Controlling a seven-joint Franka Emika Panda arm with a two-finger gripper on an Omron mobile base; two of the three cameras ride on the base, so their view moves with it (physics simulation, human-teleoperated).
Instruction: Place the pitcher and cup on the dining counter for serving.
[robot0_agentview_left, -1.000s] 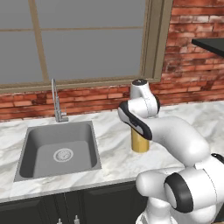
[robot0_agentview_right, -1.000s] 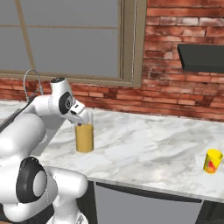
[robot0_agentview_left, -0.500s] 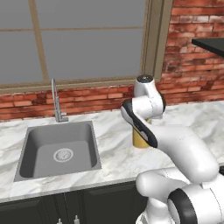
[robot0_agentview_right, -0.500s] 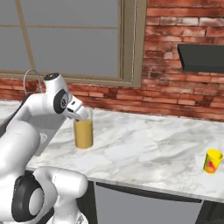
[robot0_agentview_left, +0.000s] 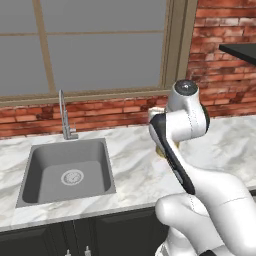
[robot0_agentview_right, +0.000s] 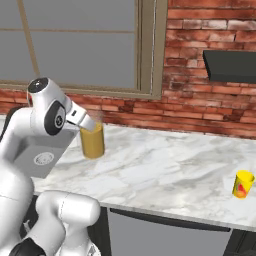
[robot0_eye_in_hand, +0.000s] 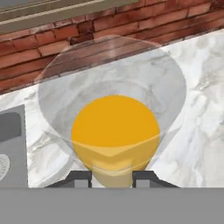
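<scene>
Tool (robot0_eye_in_hand: 112, 175) at bottom centre of hand view, tips pinching the pitcher (robot0_eye_in_hand: 114, 131) near its rim. Pitcher is held above the marble surface (robot0_agentview_right: 165, 170), centre-left in right base view. Risk: high grip on tall glass, so tilt on lift and juice slosh. Cup (robot0_agentview_right: 243, 184) far right, well apart.

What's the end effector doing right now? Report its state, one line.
End effector: closed on the tall clear glass pitcher of orange juice, one fingertip at either side of its wall, lifted above the marble worktop by the sink.
</scene>
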